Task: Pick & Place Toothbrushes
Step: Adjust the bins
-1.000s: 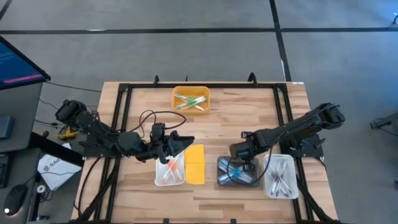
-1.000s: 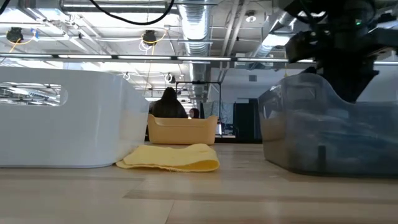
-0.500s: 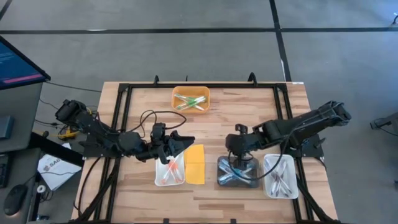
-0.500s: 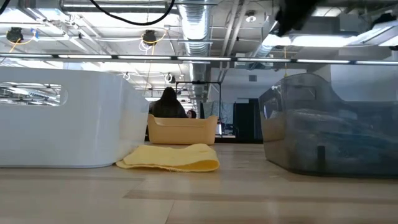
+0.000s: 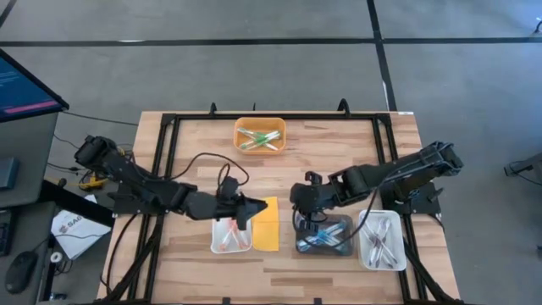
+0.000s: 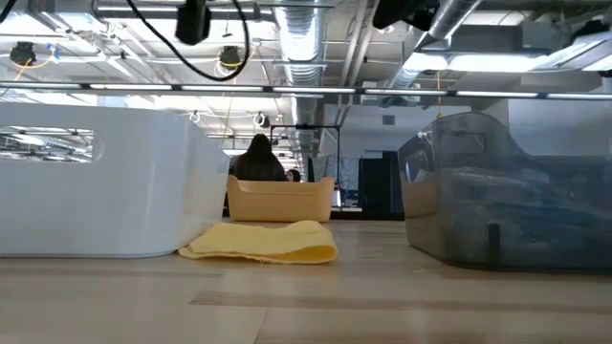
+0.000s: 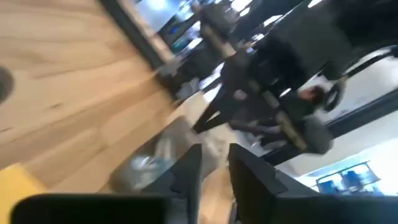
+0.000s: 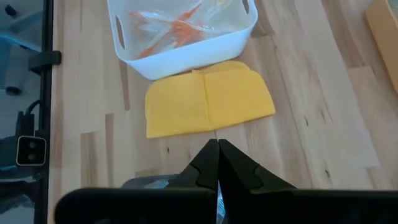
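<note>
Pink-orange toothbrushes lie in a white tray near the front, also in the right wrist view. Blue toothbrushes lie in a grey tray. Green toothbrushes lie in an orange tray at the back. My left gripper hovers over the white tray's far edge, its fingers a narrow gap apart with nothing between them. My right gripper hangs shut above the grey tray's far left corner. Its tips meet, and no toothbrush shows between them.
A folded yellow cloth lies on the wood between the white and grey trays. A clear tray with pale toothbrushes stands at the front right. A black frame borders the table. Bare wood lies in the middle.
My right gripper has risen out of the grey tray and gone toward the table's left, staying shut. My left gripper has sunk a little toward the white tray and tipped more level. Its fingers have drawn closer together.
</note>
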Controlling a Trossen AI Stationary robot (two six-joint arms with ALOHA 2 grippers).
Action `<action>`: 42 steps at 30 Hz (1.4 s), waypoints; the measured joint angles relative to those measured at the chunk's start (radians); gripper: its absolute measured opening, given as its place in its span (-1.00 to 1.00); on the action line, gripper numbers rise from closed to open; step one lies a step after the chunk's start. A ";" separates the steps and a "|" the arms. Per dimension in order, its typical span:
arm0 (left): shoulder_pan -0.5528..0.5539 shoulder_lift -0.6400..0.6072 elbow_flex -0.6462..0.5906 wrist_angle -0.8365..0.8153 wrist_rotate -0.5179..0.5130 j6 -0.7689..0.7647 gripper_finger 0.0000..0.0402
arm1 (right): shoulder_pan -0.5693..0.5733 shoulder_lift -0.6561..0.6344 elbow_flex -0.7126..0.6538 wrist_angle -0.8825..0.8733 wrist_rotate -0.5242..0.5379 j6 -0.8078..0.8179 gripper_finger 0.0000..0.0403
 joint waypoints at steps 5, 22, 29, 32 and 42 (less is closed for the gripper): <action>0.054 -0.054 0.001 -0.244 -0.025 -0.113 -0.87 | -0.029 -0.010 0.000 0.013 0.004 0.020 -1.00; 0.228 -0.062 0.000 -0.847 0.278 -0.292 -1.00 | -0.095 -0.012 0.000 0.025 -0.030 0.044 -1.00; 0.275 -0.061 -0.022 -0.845 0.315 -0.212 -1.00 | -0.094 -0.012 0.000 0.071 -0.030 0.044 -1.00; 0.295 -0.061 -0.037 -0.842 0.326 -0.187 -1.00 | -0.094 -0.012 0.000 0.083 -0.030 0.044 -1.00; 0.360 -0.061 -0.102 -0.735 0.400 -0.090 -1.00 | -0.095 -0.012 0.000 0.117 -0.030 0.044 -1.00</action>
